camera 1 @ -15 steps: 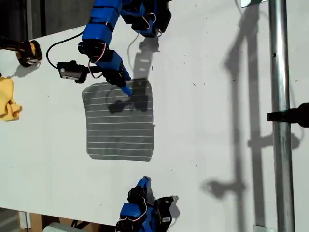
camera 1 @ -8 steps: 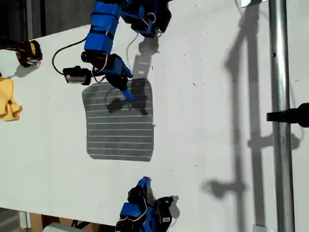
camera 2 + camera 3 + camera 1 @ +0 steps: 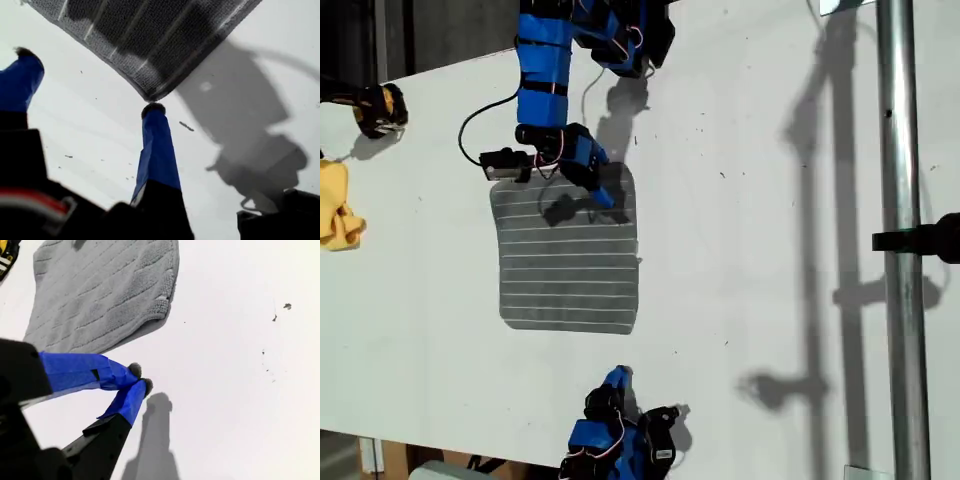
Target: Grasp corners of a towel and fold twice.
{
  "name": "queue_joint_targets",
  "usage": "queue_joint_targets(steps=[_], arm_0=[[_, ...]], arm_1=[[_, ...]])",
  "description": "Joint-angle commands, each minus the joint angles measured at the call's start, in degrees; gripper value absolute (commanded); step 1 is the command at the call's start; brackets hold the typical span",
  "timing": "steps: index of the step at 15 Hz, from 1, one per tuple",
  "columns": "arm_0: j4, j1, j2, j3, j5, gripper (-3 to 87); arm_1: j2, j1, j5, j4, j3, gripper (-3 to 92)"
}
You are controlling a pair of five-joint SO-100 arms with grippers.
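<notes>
The towel (image 3: 568,255) is lying flat and unfolded on the bench (image 3: 750,250). My first gripper (image 3: 87,82) is being lowered toward a rounded corner (image 3: 155,91) of it, which is now just ahead of one tip. Its fingers (image 3: 156,150) are spread and empty, so a grasp is likely being prepared. My second gripper (image 3: 140,377) is clenched on nothing, well short of the towel. Contact between tip and cloth cannot be made out.

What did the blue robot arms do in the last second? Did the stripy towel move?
My first gripper came down toward the towel's far edge, ending by the towel's corner, jaws open with nothing in them. It took hold of nothing. The towel stayed flat where it was. My second gripper stayed put near the table's near edge, shut and holding nothing. The yellow cloth did not move.
</notes>
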Motion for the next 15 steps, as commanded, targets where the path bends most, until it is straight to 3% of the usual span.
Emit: queue_joint_targets(steps=[1,11,15], arm_0=[[0.4,-0.6,0.1,-0.4,-0.1,-0.6],[0.4,-0.6,0.1,-0.4,-0.1,-0.8],[0.4,-0.6,0.1,-0.4,-0.1,-0.8]], arm_1=[[-1.1,0.8,0.1,-2.6,0.4,39.4],[-14.2,2.8,-0.4,-7.5,0.4,36.7],[-14.2,2.9,-0.8,-8.1,0.4,22.3]])
